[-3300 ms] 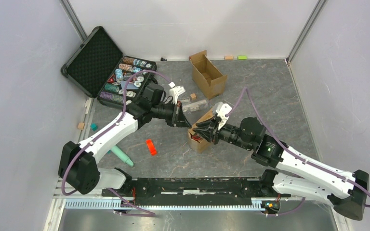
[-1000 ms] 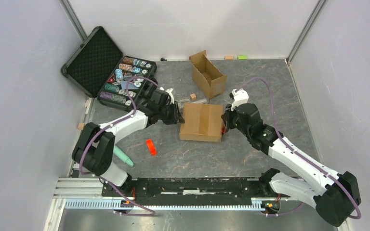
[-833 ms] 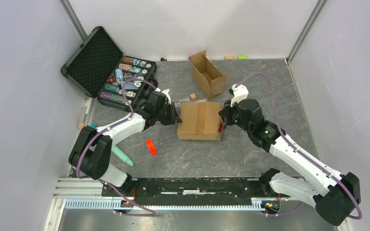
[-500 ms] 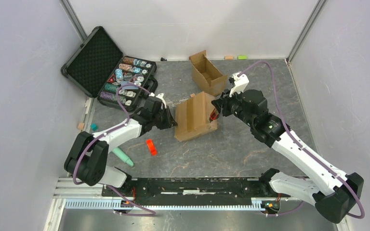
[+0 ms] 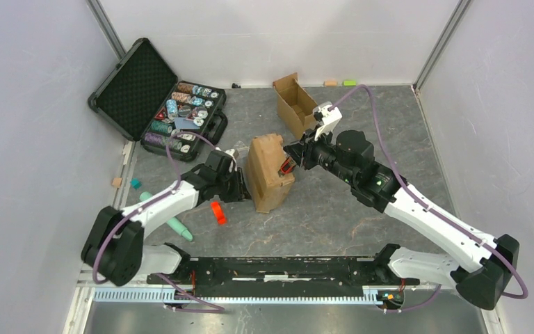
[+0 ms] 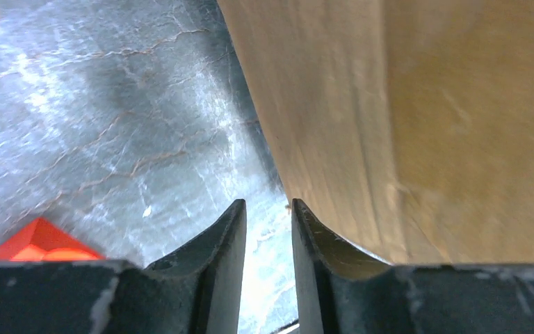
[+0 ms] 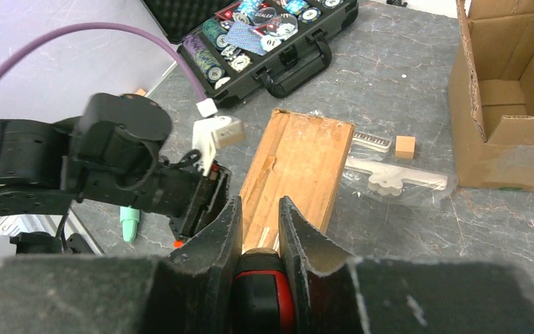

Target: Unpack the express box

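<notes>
The express box [image 5: 268, 172] is a brown cardboard box standing tipped up on a narrow side in the middle of the table. Its taped top face [image 7: 295, 174] shows in the right wrist view. My left gripper [image 5: 245, 186] is low at the box's left face. Its jaws [image 6: 268, 205] stand slightly apart with only table between them, and the right finger [image 6: 320, 240] lies against the cardboard [image 6: 417, 125]. My right gripper [image 5: 293, 161] is at the box's upper right edge, shut [image 7: 259, 202] on a black-and-red tool [image 7: 263, 292].
An open case of poker chips [image 5: 174, 115] lies at the back left. A narrower open cardboard box [image 5: 299, 108] stands behind. A red block [image 5: 217, 212] and a mint marker [image 5: 174, 224] lie near the left arm. A plastic bag of white parts [image 7: 396, 179] and a wooden cube [image 7: 405, 146] lie beyond the box.
The express box lay flat between the grippers and now stands tipped up on its side, shifted left and nearer. The right gripper followed it left with the tool. The left arm drew back.
</notes>
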Motion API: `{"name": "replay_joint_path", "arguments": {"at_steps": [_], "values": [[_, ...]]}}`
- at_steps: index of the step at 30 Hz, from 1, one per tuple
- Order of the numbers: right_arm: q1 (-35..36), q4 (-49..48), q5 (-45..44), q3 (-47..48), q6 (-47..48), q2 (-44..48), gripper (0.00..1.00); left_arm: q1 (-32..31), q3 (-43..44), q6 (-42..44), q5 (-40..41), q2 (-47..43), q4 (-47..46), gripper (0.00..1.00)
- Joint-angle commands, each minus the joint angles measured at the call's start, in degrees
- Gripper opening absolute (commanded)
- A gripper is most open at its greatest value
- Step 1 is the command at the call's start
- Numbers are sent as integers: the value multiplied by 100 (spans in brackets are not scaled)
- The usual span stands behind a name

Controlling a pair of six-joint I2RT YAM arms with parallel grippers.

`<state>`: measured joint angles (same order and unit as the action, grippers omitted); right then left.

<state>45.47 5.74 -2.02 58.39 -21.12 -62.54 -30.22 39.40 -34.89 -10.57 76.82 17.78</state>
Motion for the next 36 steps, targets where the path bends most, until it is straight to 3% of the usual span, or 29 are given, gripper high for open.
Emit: {"name": "replay_joint_path", "arguments": {"at_steps": [1, 4, 7, 12, 20, 26, 36], "values": [[116, 210, -188, 130, -2, -78, 0, 123, 388, 254, 230, -886, 752, 39], [193, 200, -211, 178, -12, -126, 0, 195, 726, 259, 174, -1408, 1142, 47], [291, 167, -216, 244, -27, -199, 0, 206, 1200, 124, 58, -1802, 1250, 63], [439, 117, -308, 300, -55, -295, 0, 202, 1904, 101, -60, -1494, 1003, 78], [627, 170, -312, 548, -53, -431, 0, 208, 2432, 689, 304, -219, 627, 84], [769, 195, -221, 774, -31, -574, 0, 174, 2591, 1139, 26, 63, 745, 88], [892, 187, 48, 1188, 208, -800, 0, -14, 2707, 1941, -2132, 710, 992, 83]]}}
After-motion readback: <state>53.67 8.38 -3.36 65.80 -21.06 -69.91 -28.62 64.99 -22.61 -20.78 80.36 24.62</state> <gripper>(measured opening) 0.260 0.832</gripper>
